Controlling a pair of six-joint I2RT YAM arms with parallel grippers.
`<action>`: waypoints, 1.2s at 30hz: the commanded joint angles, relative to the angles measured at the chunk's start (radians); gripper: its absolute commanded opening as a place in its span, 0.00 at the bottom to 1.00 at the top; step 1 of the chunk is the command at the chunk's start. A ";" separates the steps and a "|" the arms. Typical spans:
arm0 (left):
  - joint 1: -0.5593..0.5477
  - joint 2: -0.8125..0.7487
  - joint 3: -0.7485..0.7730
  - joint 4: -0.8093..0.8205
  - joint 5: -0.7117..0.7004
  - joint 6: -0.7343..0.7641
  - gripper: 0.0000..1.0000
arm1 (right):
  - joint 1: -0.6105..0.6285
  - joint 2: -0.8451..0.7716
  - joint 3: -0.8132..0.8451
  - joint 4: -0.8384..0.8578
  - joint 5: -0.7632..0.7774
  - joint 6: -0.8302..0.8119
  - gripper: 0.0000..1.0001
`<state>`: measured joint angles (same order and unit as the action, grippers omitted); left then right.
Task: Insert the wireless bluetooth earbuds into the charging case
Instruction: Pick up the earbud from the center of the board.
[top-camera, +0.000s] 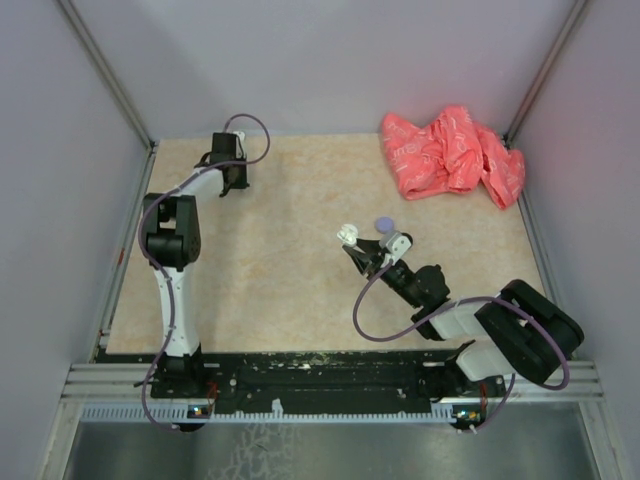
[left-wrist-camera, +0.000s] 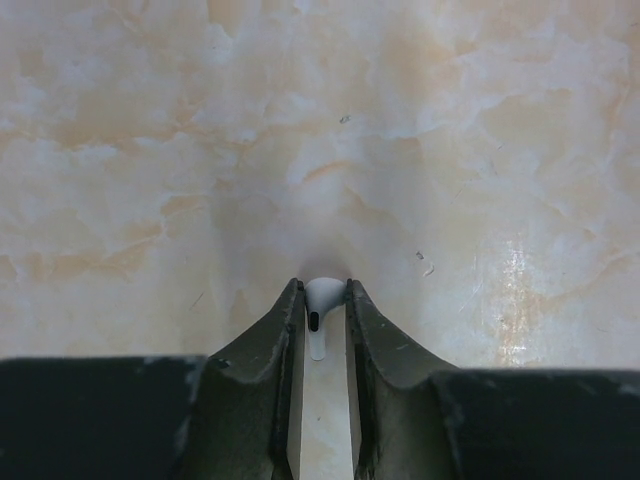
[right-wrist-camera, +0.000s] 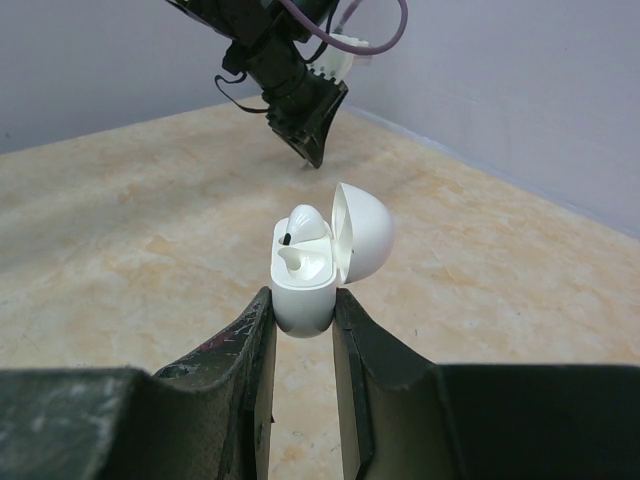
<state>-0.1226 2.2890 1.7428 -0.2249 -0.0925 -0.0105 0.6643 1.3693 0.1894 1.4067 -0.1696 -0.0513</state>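
Note:
A small white earbud (left-wrist-camera: 322, 305) is pinched by its head between the fingertips of my left gripper (left-wrist-camera: 323, 300), just above the marbled table; its stem points back toward the wrist. That gripper (top-camera: 228, 178) hangs at the table's far left and also shows in the right wrist view as the left gripper (right-wrist-camera: 312, 140), pointing down. My right gripper (right-wrist-camera: 302, 310) is shut on the white charging case (right-wrist-camera: 303, 285), near mid-table (top-camera: 349, 235). The case's lid (right-wrist-camera: 362, 232) stands open. One white earbud (right-wrist-camera: 306, 223) sits in the case beside an empty socket (right-wrist-camera: 305, 262).
A crumpled red-pink bag (top-camera: 452, 152) lies at the back right corner. A small lavender disc (top-camera: 384, 226) shows just beyond the right gripper. Grey walls enclose the table (top-camera: 280, 260) on three sides.

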 joint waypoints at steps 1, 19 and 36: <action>0.004 0.036 0.008 -0.090 0.057 0.008 0.23 | -0.006 -0.010 0.000 0.067 -0.011 0.007 0.00; -0.027 -0.449 -0.465 0.131 0.233 -0.132 0.20 | -0.006 -0.045 0.025 0.030 -0.102 0.051 0.00; -0.291 -1.007 -0.874 0.504 0.230 -0.256 0.20 | -0.004 -0.182 0.110 -0.185 -0.104 0.080 0.00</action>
<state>-0.3485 1.3750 0.9115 0.1349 0.1425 -0.2180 0.6643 1.2221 0.2440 1.2438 -0.2699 0.0116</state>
